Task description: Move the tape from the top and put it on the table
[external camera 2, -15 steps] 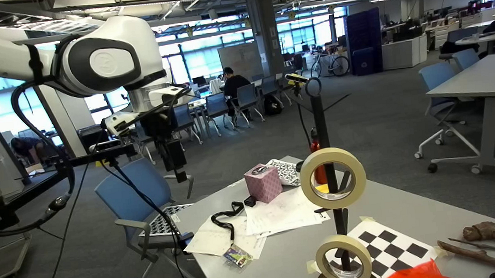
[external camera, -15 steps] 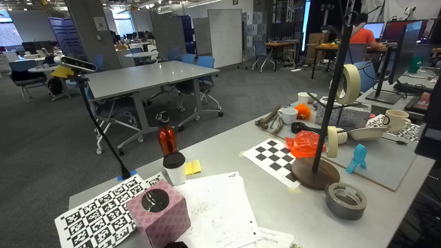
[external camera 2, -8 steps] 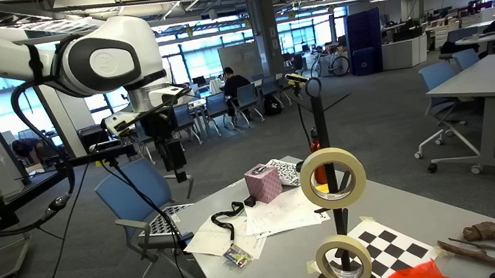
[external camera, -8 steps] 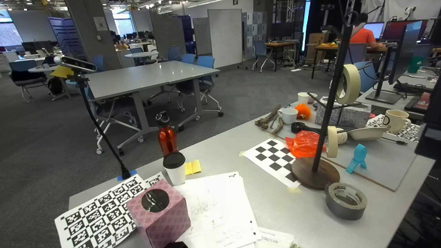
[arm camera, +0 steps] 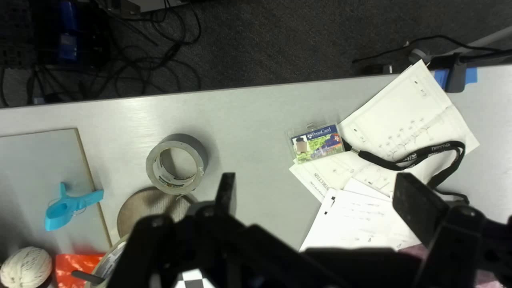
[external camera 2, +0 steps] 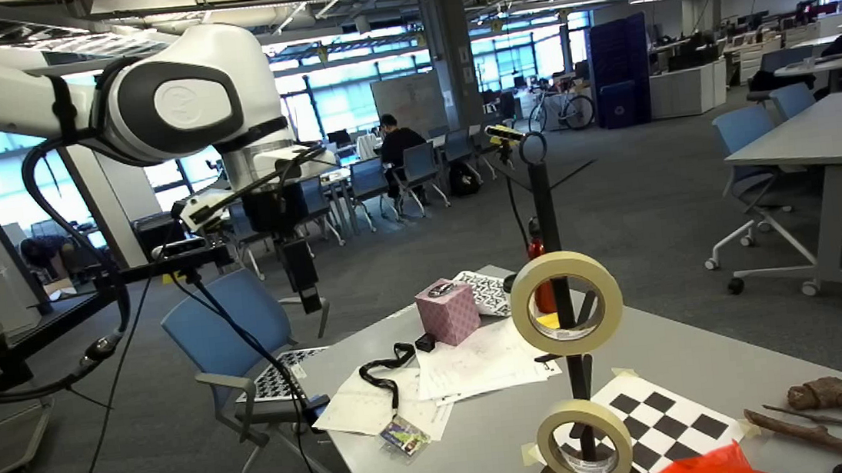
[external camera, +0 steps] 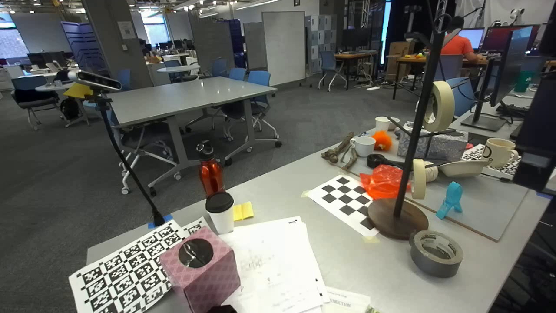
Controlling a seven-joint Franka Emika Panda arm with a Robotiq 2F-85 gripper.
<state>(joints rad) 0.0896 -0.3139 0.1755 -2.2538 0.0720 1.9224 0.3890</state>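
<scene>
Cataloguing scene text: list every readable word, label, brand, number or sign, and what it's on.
"PennCard": ID card
"STRUCTION", first letters unclear: paper
Too small or blurred: lanyard, grey tape, upper beige tape, lower beige tape, cream mug, pillar sign, other papers.

The tape [external camera: 445,106] hangs on the stand [external camera: 418,126] above another roll [external camera: 419,179], the stand resting on the table [external camera: 356,269].
</scene>
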